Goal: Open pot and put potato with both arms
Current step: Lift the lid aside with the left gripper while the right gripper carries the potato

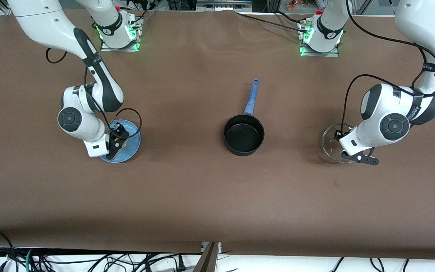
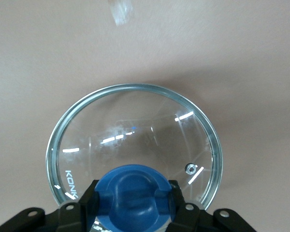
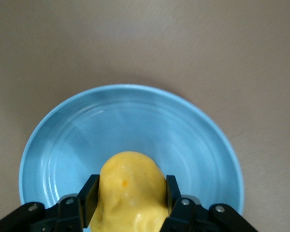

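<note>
The black pot (image 1: 244,136) stands open in the middle of the table, its blue handle (image 1: 252,96) pointing toward the robots' bases. The glass lid (image 2: 135,130) is at the left arm's end of the table (image 1: 330,140), held up above the table. My left gripper (image 2: 133,195) is shut on the lid's blue knob (image 2: 133,186). My right gripper (image 3: 130,198) is shut on the yellow potato (image 3: 130,186) over the light-blue plate (image 3: 135,116). In the front view the potato (image 1: 116,144) shows only as a small spot between the fingers.
The light-blue plate (image 1: 133,145) lies at the right arm's end of the table. Brown table surface lies between the plate, the pot and the lid. Cables hang along the table's front edge.
</note>
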`<state>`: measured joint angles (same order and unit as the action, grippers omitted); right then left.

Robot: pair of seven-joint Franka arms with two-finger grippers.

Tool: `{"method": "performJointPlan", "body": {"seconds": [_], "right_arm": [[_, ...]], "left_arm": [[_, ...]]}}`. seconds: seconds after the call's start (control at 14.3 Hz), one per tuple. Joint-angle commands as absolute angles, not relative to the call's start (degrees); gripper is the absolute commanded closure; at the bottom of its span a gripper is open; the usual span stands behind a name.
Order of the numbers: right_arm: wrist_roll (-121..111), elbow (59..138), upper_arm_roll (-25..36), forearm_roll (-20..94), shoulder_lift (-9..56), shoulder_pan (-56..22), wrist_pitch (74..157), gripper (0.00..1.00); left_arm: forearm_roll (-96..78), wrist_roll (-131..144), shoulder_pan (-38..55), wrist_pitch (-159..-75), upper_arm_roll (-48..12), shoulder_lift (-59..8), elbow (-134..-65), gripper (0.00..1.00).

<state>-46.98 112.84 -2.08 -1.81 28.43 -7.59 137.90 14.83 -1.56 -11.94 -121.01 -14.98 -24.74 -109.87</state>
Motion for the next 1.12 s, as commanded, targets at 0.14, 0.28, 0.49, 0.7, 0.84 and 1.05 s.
{"method": "performJointPlan", "body": {"seconds": [0.14, 0.28, 0.49, 0.7, 0.84, 1.05], "right_arm": [[-31.78, 101.02, -8.16, -1.32, 27.33, -8.08, 124.92, 0.77], [-21.15, 96.44, -10.28, -1.49, 28.38, -10.71, 121.39, 0.77], [-5.59, 88.89, -10.37, -1.32, 31.54, -17.73, 117.79, 0.77], [11.10, 79.66, -10.37, -1.32, 36.81, -24.76, 116.37, 0.78], [20.61, 74.47, -10.37, -1.41, 40.41, -28.29, 116.37, 0.78], [32.30, 65.77, -10.37, -1.32, 46.12, -32.33, 117.41, 0.80]], "left_arm": [[16.08, -2.81, -15.37, -129.71, -16.08, -28.03, -113.20, 0.63], [16.08, -2.90, -15.91, -129.38, -16.35, -27.78, -113.20, 0.29], [15.47, -2.81, -15.47, -122.64, -17.57, -23.40, -112.15, 0.00], [15.21, -2.90, -15.82, -112.54, -19.60, -17.25, -108.82, 0.00], [14.16, -2.99, -16.00, -105.07, -20.04, -13.73, -105.49, 0.00], [7.76, -3.16, -16.17, -94.43, -19.86, -10.29, -98.11, 0.00]]}}
